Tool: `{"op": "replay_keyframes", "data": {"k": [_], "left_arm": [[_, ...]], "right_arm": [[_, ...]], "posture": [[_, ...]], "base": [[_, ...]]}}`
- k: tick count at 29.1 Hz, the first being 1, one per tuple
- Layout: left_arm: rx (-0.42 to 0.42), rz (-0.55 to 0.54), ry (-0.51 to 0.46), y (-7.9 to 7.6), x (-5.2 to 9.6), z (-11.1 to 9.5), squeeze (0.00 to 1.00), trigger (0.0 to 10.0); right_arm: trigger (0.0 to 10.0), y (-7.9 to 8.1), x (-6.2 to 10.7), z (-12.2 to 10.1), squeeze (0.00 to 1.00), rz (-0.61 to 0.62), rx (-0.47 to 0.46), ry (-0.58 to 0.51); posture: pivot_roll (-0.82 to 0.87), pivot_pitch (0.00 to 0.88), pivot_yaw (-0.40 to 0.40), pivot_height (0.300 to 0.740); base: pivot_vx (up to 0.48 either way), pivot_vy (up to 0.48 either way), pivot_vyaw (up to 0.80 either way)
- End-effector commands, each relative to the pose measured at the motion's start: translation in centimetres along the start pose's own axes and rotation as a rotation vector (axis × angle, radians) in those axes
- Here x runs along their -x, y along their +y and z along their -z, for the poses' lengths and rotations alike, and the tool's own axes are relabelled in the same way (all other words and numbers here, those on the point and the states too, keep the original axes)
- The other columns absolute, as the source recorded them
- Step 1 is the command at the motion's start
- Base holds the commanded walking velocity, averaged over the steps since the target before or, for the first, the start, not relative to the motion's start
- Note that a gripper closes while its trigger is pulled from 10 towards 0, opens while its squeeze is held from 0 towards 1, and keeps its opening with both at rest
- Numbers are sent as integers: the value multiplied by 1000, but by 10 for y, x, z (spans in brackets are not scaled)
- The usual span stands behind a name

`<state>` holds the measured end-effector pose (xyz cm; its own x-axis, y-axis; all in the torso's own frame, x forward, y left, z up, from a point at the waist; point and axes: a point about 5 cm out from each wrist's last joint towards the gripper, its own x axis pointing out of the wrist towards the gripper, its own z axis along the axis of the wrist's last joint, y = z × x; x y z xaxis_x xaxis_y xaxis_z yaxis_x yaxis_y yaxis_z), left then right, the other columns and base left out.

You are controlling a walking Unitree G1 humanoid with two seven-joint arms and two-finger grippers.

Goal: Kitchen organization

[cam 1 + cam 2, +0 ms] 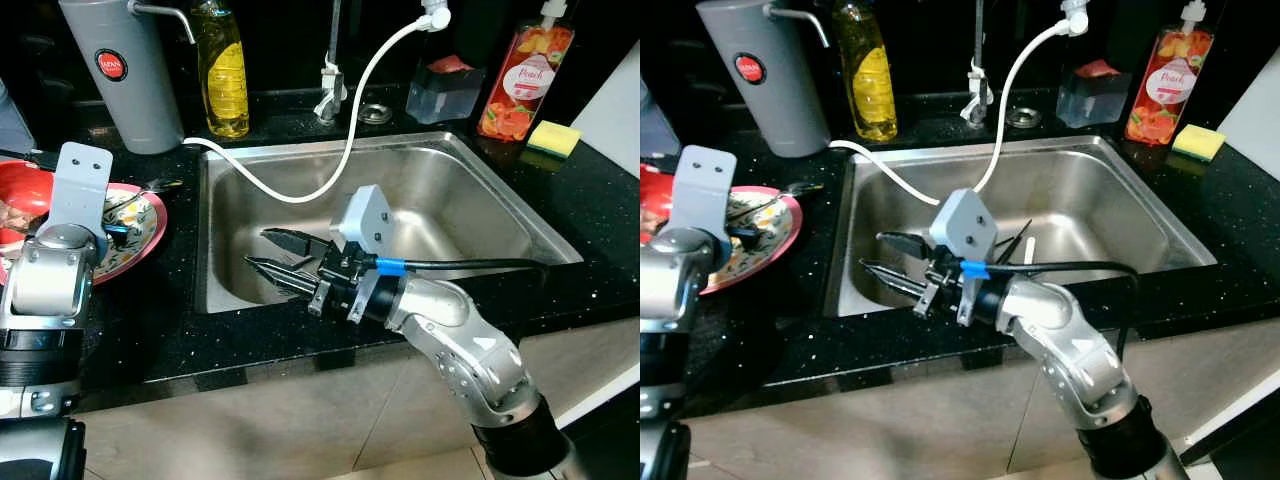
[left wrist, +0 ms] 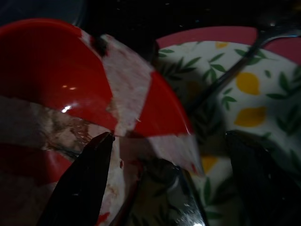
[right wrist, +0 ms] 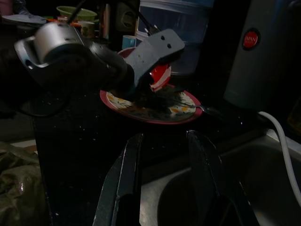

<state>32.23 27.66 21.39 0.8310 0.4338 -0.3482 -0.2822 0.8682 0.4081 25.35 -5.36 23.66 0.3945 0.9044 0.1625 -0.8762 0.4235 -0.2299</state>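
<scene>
The task seems only begun. The sink [image 1: 470, 190] holds no dishes; the right gripper [image 1: 275, 258] hovers above it, fingers apart, holding nothing. On the dark surface [image 1: 180, 330] beside the sink, the flowered plate [image 1: 148, 222] carries a red bowl [image 2: 56, 70] and fork [image 2: 235, 66]. The left gripper [image 2: 164, 183], fingers apart, hangs just over the bowl.

Head stereo pair: aimed forward and down from above the worktop [image 1: 250, 340] edge, both eyes sharing the sink [image 1: 450, 170] and patterned plate [image 1: 140, 235]. Left wrist camera: set very close over that plate and a red bowl [image 2: 51, 66], looking along the left hand [image 2: 164, 188]. Right wrist camera: low at the sink, facing across the worktop toward the same plate, along the right hand [image 3: 164, 188].
</scene>
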Motion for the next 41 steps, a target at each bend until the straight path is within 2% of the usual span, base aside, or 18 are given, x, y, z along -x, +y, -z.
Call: {"op": "replay_keyframes", "data": {"k": [1,2,3,4,5,6,18,24,25,26,27,31,33,34,37,38,40,41], "left_arm": [[-42,-47,35,6,-6,10,0,10000],[-55,-59,31,7,-7,11,0,5608],[-55,-59,31,7,-7,11,0,5608],[-62,-66,28,7,-7,12,0,4196],[-72,-67,25,7,-8,13,0,510],[-77,-69,24,6,-8,14,0,0],[-120,-94,-45,7,-8,5,0,0],[-153,-103,-124,6,-6,-7,0,0],[-169,-107,-185,5,-2,-17,0,6510],[-193,-118,-256,3,2,-28,0,10000],[-193,-118,-256,3,2,-28,0,10000],[-256,-69,-468,-8,18,-63,0,10000],[-256,-69,-468,-8,18,-63,0,10000],[-260,34,-528,-22,25,-75,0,10000],[-257,87,-546,-29,27,-79,0,10000],[-257,207,-570,-43,32,-84,0,10000],[-257,207,-570,-43,32,-84,0,10000],[-259,309,-589,-56,36,-88,0,10000]], "right_arm": [[10000,-1,1,-4,0,-1,-1,-10],[10000,-1,1,-4,0,4,-1,-10],[10000,-1,1,-4,0,4,-1,-10],[10000,-1,1,-4,0,6,-1,-10],[10000,-2,1,-4,0,10,-1,-11],[10000,-2,1,-4,0,14,-1,-11],[10000,-4,1,-3,0,23,-6,-8],[10000,-5,1,-3,0,26,-6,-8],[10000,-5,1,-3,0,28,-6,-8],[10000,-6,1,-3,0,30,-6,-8],[10000,-6,1,-3,0,30,-6,-8],[10000,-8,1,-4,0,44,-4,-10],[10000,-8,1,-4,0,44,-4,-10],[10000,-9,2,-4,0,59,-1,-10],[10000,-11,2,-4,0,68,1,-10],[10000,-16,2,-3,0,109,13,-1],[10000,-16,2,-3,0,109,13,-1],[10000,-21,2,-2,0,151,23,10]], "posture": [[82,0,21,740],[82,0,21,740],[82,0,21,740],[82,0,21,740],[82,0,21,740],[82,0,21,740],[77,0,17,740],[76,0,15,740],[76,0,15,740],[75,0,14,740],[75,0,14,740],[75,0,14,740],[75,0,14,740],[65,0,21,740],[64,0,21,740],[60,0,19,740],[60,0,19,740],[58,0,18,740]], "base": [[0,0,0],[0,0,0],[0,0,0],[0,0,0],[0,0,0],[0,0,0],[0,0,0],[0,0,0],[0,0,0],[0,0,0],[0,0,0],[0,0,0],[0,0,0],[0,0,0],[0,0,0],[0,0,0],[0,0,0],[0,0,0]]}}
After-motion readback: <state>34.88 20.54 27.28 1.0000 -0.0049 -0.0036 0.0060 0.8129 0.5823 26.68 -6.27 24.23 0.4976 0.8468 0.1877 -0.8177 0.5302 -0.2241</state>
